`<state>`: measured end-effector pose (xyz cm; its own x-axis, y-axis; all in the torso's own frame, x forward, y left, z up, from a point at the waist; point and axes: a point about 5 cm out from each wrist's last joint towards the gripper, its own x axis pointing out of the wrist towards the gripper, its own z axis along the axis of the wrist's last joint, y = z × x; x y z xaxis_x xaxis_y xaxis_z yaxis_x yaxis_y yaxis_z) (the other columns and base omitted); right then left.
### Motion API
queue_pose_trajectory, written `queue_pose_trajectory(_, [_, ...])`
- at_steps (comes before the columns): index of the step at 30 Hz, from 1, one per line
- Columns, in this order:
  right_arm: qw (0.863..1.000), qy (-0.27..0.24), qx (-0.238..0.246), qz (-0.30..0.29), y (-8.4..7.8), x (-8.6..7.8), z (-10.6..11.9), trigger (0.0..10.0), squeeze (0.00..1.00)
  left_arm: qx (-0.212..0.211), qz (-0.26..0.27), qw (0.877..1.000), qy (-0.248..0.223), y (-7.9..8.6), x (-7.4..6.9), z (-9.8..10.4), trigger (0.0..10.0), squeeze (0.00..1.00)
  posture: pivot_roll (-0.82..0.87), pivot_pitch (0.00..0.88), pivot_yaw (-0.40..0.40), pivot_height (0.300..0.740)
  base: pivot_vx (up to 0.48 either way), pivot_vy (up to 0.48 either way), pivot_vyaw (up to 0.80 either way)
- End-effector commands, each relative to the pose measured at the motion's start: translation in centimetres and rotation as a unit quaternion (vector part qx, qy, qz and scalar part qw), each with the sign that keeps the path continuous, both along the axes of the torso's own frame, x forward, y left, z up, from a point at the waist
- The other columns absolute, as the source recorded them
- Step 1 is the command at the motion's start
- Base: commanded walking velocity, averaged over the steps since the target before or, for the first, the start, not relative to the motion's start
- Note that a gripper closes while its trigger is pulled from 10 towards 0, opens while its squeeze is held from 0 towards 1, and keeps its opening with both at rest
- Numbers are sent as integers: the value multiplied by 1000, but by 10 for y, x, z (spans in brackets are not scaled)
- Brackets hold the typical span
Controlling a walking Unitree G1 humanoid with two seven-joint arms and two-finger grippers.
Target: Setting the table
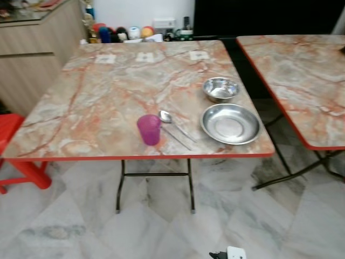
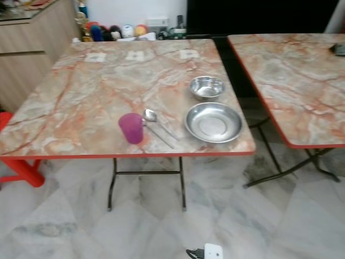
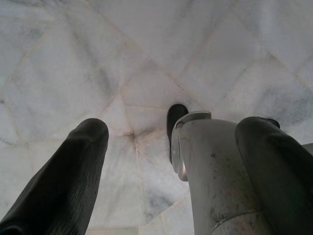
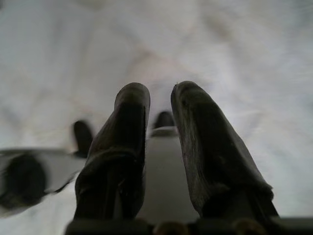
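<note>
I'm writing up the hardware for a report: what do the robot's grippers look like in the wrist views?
The left gripper has two long, thick black fingers with rounded tips and a matte, slightly scuffed surface. The right gripper has the same: two dark, rounded, tapering fingers rising from a dark base bar. No cables or markings are visible on either.

Table (image 1: 108, 102): marble-patterned top, smooth, slight sheen, red edge, dark metal legs. Plate (image 1: 230, 124), bowl (image 1: 220, 89) and spoon (image 1: 165, 116): shiny bare metal, reflective; cup (image 1: 149, 129): translucent purple plastic. Floor (image 1: 161, 226): polished grey-veined marble tile; stool (image 1: 16, 156): glossy red plastic; cabinet (image 1: 32, 54): matt wood-look.
</note>
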<state>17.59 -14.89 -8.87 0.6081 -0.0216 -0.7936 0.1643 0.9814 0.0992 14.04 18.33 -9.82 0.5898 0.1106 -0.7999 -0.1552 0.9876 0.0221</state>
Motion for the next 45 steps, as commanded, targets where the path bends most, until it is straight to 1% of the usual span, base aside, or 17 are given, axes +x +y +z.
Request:
queue_pose_trajectory(1, [1000,7,3,-10,0,-5,-2,10000,0,-20,2,998,52,-9,-28,-11,10000,0,42,116,7,740,0,0,0])
queue_pose_trajectory(9, [1000,4,5,-12,-1,-4,-2,10000,0,-29,1,999,43,-11,-26,-10,10000,0,40,111,-4,740,0,0,0])
queue_pose_trajectory(12, [1000,-17,-11,-22,-5,-1,1,10000,0,-33,2,999,38,-13,-25,-10,10000,0,36,103,-17,740,0,0,0])
queue_pose_trajectory(13, [999,-32,-25,-15,-7,1,3,10000,0,-36,3,999,36,-14,-24,-10,10000,0,33,100,-22,740,0,0,0])
queue_pose_trajectory(17, [998,-55,-41,-6,-10,6,7,10000,0,-41,3,999,32,-16,-23,-9,10000,0,21,95,-30,740,0,0,0])
queue_pose_trajectory(22, [994,-78,-61,-35,-16,9,11,10000,0,-44,7,999,18,-17,-19,-8,10000,0,19,93,-39,740,0,0,0])
queue_pose_trajectory(26, [993,-89,-62,-37,-16,10,12,10000,0,-44,10,999,10,-17,-17,-7,10000,0,22,93,-40,740,0,0,0])
queue_pose_trajectory(28, [991,-114,-52,-43,-15,12,15,10000,0,-43,14,999,-11,-16,-15,-5,10000,0,21,97,-38,740,0,0,0])
queue_pose_trajectory(30, [990,-123,-48,-46,-14,12,16,10000,0,-41,15,999,-19,-15,-14,-4,10000,0,24,98,-36,740,0,0,0])
queue_pose_trajectory(31, [984,-158,-61,-51,-34,32,29,10000,0,-39,18,999,-29,-15,-13,-3,10000,0,25,99,-35,740,0,0,0])
queue_pose_trajectory(33, [977,-192,-70,-53,-49,51,44,10000,0,-38,15,999,-35,-14,-12,-2,10000,0,27,100,-33,740,0,0,0])
queue_pose_trajectory(35, [971,-223,-63,-59,-54,65,56,10000,0,-34,5,999,-43,-13,-10,0,10000,0,28,96,-26,740,0,0,0])
queue_pose_trajectory(38, [972,-221,-47,-69,-51,68,56,10000,0,-32,-3,999,-44,-13,-8,0,10000,0,26,93,-22,740,0,0,0])
queue_pose_trajectory(39, [976,-205,-40,-69,-49,67,53,10000,0,-32,-5,999,-39,-12,-7,0,10000,0,27,86,-18,740,0,0,0])
queue_pose_trajectory(42, [979,-189,-29,-65,-45,66,50,10000,0,-24,-17,999,-33,-11,-5,0,10000,0,23,74,-8,740,0,0,0])
queue_pose_trajectory(44, [978,-196,-30,-67,-44,66,51,10000,0,-17,-20,999,-39,-10,-2,1,10000,0,27,71,-5,740,0,0,0])
queue_pose_trajectory(45, [975,-210,-29,-71,-45,69,54,10000,0,-18,-20,998,-48,-9,0,3,10000,0,29,66,0,740,0,0,0])
